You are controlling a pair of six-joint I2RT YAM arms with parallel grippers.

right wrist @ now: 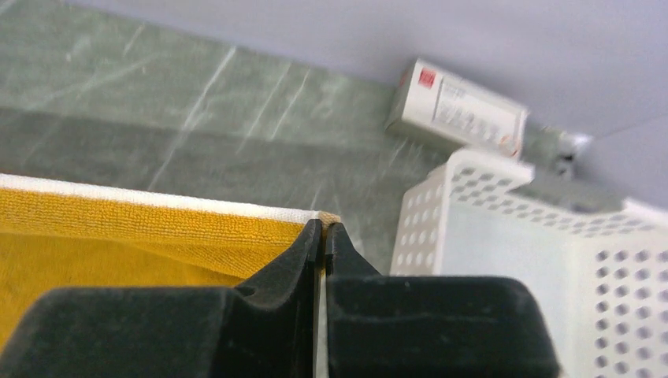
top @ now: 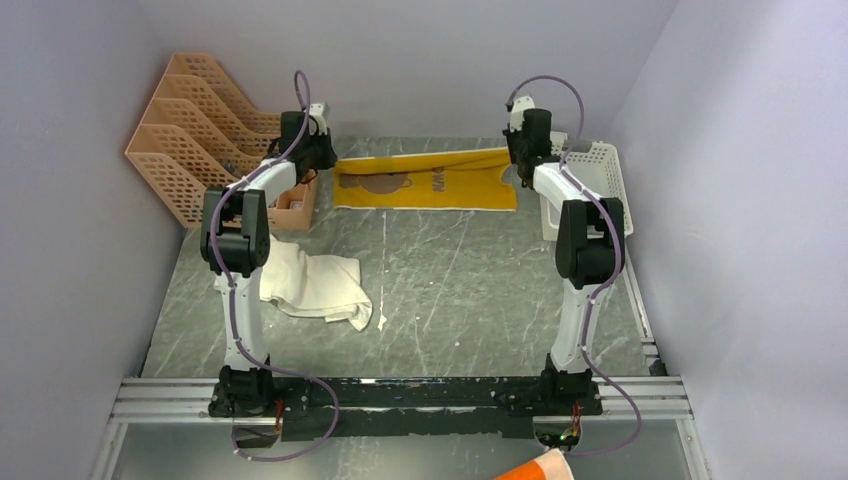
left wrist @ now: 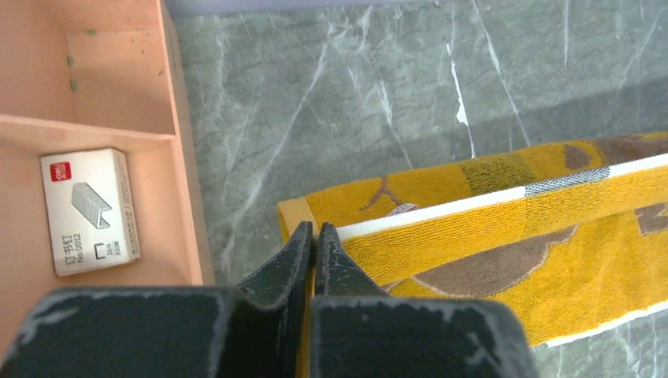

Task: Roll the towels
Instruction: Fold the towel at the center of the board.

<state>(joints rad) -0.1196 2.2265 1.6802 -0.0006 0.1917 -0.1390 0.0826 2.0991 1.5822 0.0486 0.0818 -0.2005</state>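
Top external shows the yellow towel's (top: 425, 180) long axis running crosswise: left claw (left wrist: 315, 230) clamped tight on its left corner, right claw (right wrist: 324, 228) on its right corner.

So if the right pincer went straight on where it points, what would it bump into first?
Probably the grey back wall just past the yellow towel corner that the right pincer pinches, left of the white basket; depth is unclear.

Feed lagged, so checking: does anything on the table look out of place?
Only the cream towel: it lies crumpled in a heap beside the left arm, not spread flat. The yellow towel is pinched at its far corners by the left pincer and right pincer. No spill or damage shows.
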